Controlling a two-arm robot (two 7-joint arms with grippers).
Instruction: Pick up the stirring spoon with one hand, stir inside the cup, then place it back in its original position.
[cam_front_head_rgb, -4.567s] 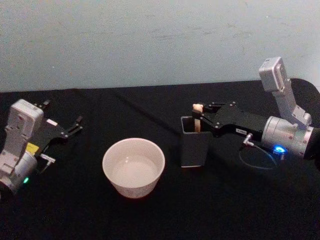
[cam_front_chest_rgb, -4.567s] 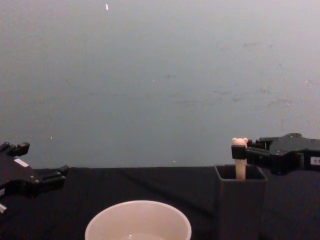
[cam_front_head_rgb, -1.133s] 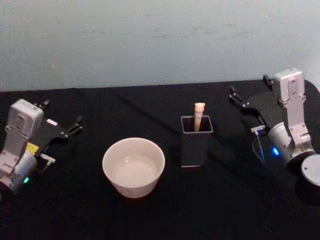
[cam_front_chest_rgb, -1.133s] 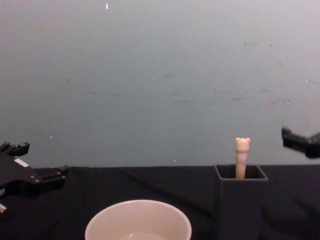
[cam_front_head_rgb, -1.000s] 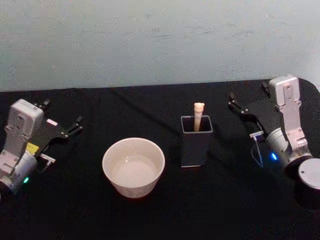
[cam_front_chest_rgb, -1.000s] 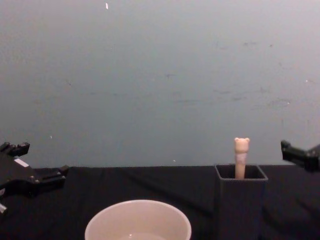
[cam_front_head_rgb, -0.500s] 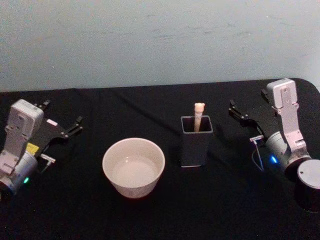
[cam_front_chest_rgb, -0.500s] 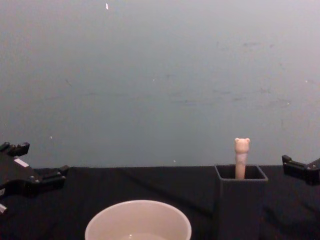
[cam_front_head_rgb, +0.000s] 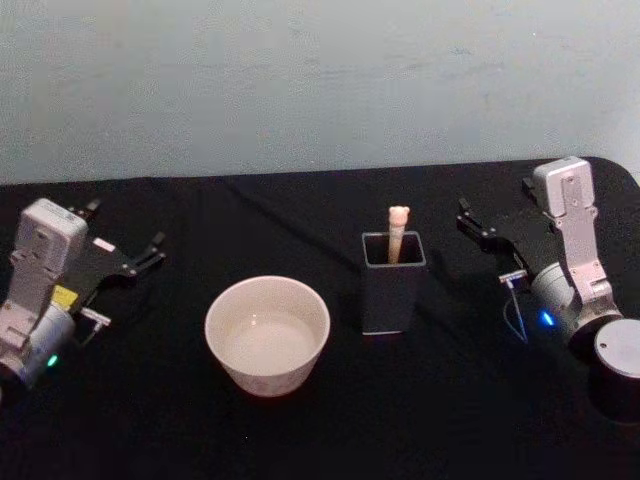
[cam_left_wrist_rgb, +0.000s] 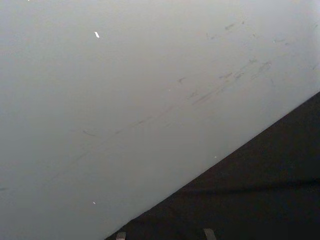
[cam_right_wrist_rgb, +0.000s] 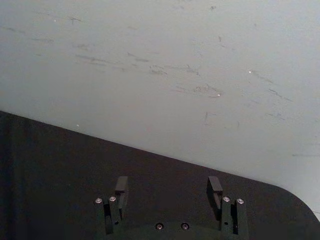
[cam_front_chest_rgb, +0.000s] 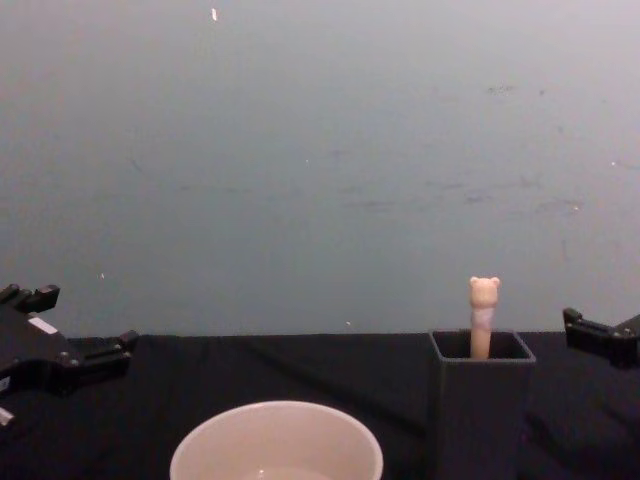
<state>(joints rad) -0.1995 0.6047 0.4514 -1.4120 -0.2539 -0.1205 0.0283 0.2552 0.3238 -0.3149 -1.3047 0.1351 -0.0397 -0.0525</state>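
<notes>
The stirring spoon (cam_front_head_rgb: 398, 230) stands upright in the dark grey square holder (cam_front_head_rgb: 392, 295), its original position, with the cream bear-head handle (cam_front_chest_rgb: 484, 312) sticking out of the top and the bowl hidden inside. The cream cup (cam_front_head_rgb: 267, 335) sits left of the holder (cam_front_chest_rgb: 480, 420), and in the chest view the cup (cam_front_chest_rgb: 276, 445) shows low in front. My right gripper (cam_front_head_rgb: 496, 205) hangs open and empty to the right of the holder, apart from it; the right wrist view shows it (cam_right_wrist_rgb: 168, 187) with the fingers spread. My left gripper (cam_front_head_rgb: 125, 225) rests open at the far left.
A black cloth (cam_front_head_rgb: 330, 440) covers the table, with a pale blue-grey wall (cam_front_head_rgb: 320, 80) behind it. The cloth's rounded back-right corner (cam_front_head_rgb: 610, 165) lies near my right arm. Bare cloth lies between the cup and my left arm.
My right gripper let go of the spoon handle and drew back to the right, then sank slightly. The spoon stays in the holder. The left arm has not moved.
</notes>
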